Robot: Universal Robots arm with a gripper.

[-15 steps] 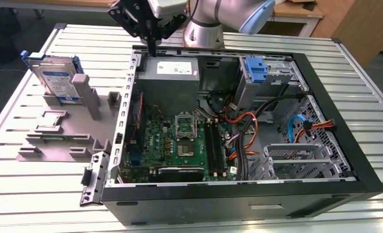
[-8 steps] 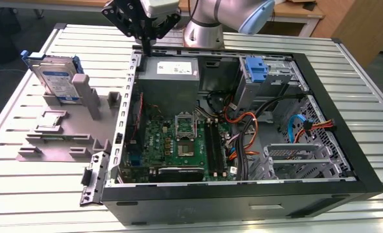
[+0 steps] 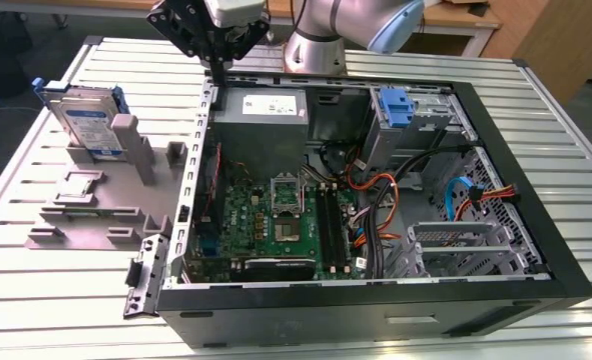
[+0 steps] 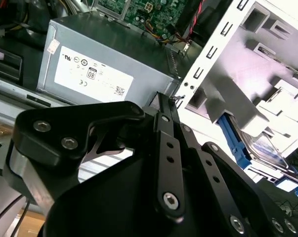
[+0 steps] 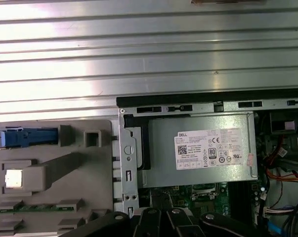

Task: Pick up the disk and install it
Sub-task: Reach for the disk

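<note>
The disk (image 3: 83,120) stands upright on its edge in a slot of the grey holder (image 3: 95,206), at the exterior view's left, beside the open computer case (image 3: 496,187). It is silver-grey with a white-and-blue label and a blue carrier. In the second wrist view the disk (image 4: 260,145) shows edge-on, and in the first wrist view its blue carrier (image 5: 29,137) shows from above. My gripper (image 3: 215,73) hangs over the case's back left corner, next to the power supply (image 3: 260,112). Its fingers are shut with nothing between them, well apart from the disk.
An upright blue bracket (image 3: 396,105) sits in the drive bay at the back of the case. Cables (image 3: 386,202) and the green motherboard (image 3: 275,217) fill the case floor. A metal cage (image 3: 461,244) stands at the front right. Everything rests on a slatted metal table (image 3: 566,127).
</note>
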